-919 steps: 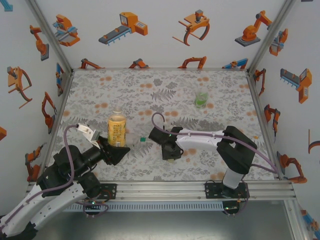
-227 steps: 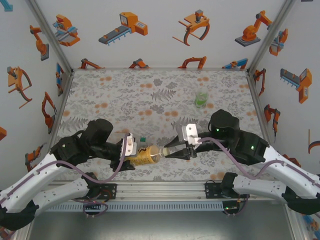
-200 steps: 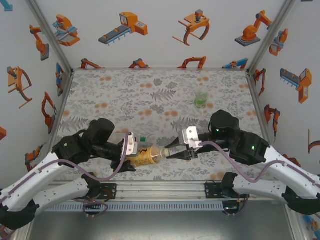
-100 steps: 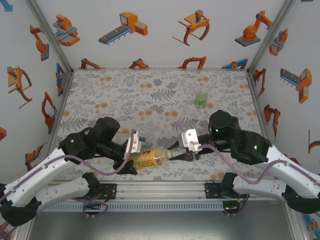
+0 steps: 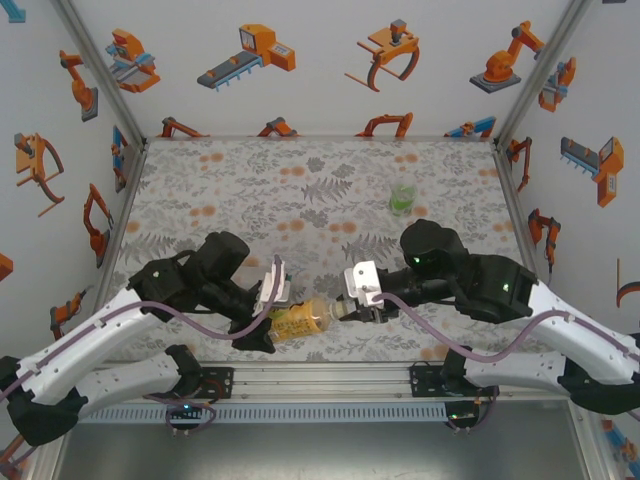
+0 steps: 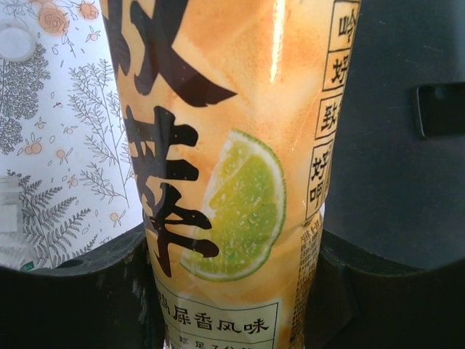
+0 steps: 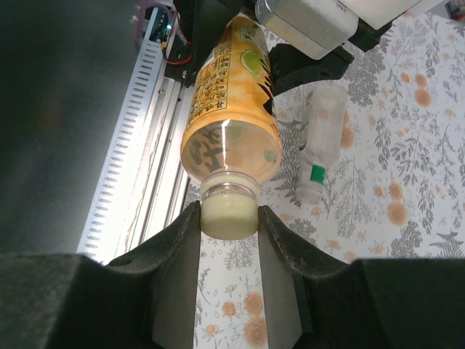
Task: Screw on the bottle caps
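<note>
Bottle of amber-yellow plastic [image 5: 305, 320] held tilted above the fern-printed table [image 5: 250, 190], low in the middle of the top frame, neck pointing toward the right of the frame. Left gripper [image 5: 275, 322] clamped around the labelled body, jaws drawn in to the bottle's width. In the left wrist view, black fingers [image 6: 80, 298] pressed against both sides of the lime-printed label, at the bottom of the frame.

Right gripper [image 5: 345, 312] pinched on the pale yellowish round plastic cap [image 7: 229, 211], jaws about a third open, one finger touching each side of it. Cap seated on the amber bottle's mouth, up against the neck collar, at the centre of the right wrist frame. Cannot tell how far threaded.

Clear plastic bottle with a white label [image 7: 323, 123] lying flat on the table, right of centre in the right wrist frame, beside and below the held bottle, neck end toward the bottom of the frame. Short greenish-clear plastic bottle [image 5: 402, 197] standing on the table, upper right of centre in the top frame, well apart from both grippers.
</note>
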You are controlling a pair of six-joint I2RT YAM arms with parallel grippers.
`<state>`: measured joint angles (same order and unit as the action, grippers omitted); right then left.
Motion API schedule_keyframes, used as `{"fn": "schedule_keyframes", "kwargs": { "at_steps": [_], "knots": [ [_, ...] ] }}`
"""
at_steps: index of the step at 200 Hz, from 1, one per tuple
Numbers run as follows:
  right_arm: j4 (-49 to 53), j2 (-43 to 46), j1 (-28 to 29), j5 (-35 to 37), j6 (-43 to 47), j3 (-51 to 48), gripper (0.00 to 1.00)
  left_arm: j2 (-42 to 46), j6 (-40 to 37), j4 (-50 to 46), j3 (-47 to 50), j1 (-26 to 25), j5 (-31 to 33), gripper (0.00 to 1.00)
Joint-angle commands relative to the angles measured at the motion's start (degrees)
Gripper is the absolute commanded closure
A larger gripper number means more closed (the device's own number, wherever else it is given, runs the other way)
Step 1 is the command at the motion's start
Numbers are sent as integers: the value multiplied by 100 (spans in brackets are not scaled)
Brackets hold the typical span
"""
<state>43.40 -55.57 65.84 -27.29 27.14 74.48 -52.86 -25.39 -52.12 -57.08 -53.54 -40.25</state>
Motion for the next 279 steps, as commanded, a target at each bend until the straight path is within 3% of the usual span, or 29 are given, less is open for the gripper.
{"fn": "schedule_keyframes", "kwargs": {
  "at_steps": [1, 56, 128, 178, 224, 279],
  "knots": [
    [-61, -118, 78, 198, 135, 163, 100, -32, 42, 217, -248, -25, -474, 100],
    [-9, -195, 175, 138, 71, 180, 100, -115, 67, 203, -250, -16, -618, 100],
    [144, -332, 183, -128, -1171, 145, 100, 18, -64, 195, -254, -16, 81, 100],
    [-391, -375, 181, -217, -3144, -124, 100, 281, -216, 332, -137, -25, 640, 100],
    [-408, -463, 184, 250, -5011, -240, 100, 367, -467, 283, -117, -50, 967, 100],
    [-811, -570, 177, 567, -7886, -516, 100, 755, -590, 880, 228, -78, 1329, 100]
  ]
}}
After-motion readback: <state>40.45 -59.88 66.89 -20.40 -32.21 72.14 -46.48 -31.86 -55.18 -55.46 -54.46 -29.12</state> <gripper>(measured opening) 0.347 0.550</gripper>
